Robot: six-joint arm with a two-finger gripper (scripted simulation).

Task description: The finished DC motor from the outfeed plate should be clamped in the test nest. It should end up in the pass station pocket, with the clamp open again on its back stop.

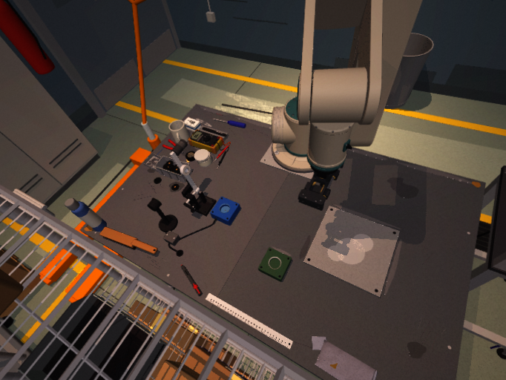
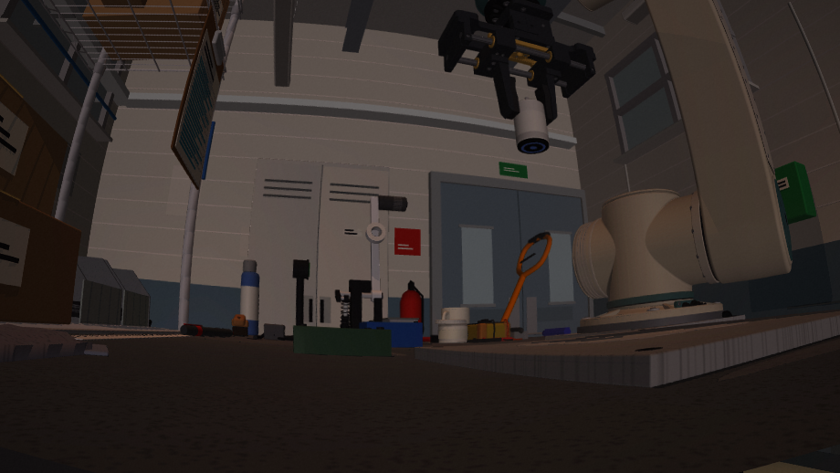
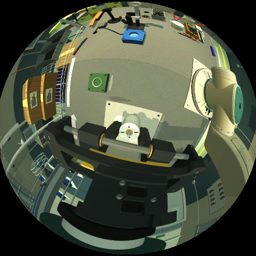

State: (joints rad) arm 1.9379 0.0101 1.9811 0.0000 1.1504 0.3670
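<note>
My gripper (image 2: 527, 108) hangs high above the table near the back edge of the grey outfeed plate (image 1: 352, 248), closed around the white cylindrical DC motor (image 2: 531, 130), which points down with its dark-ringed end lowest. The wrist camera shows the motor (image 3: 129, 128) between the fingers, over the plate (image 3: 140, 117). The blue test nest (image 1: 225, 210) sits to the left of the plate, with its black clamp (image 1: 195, 195) and white lever standing upright just behind it. The green pass station block (image 1: 275, 263) with a round pocket lies between the nest and the plate's near left corner.
The robot's base (image 1: 300, 143) stands close behind the gripper. Tools, a mug and a meter (image 1: 205, 141) crowd the table's far left corner. A white ruler (image 1: 248, 320) and a red-tipped screwdriver (image 1: 191, 279) lie along the near edge by the railing.
</note>
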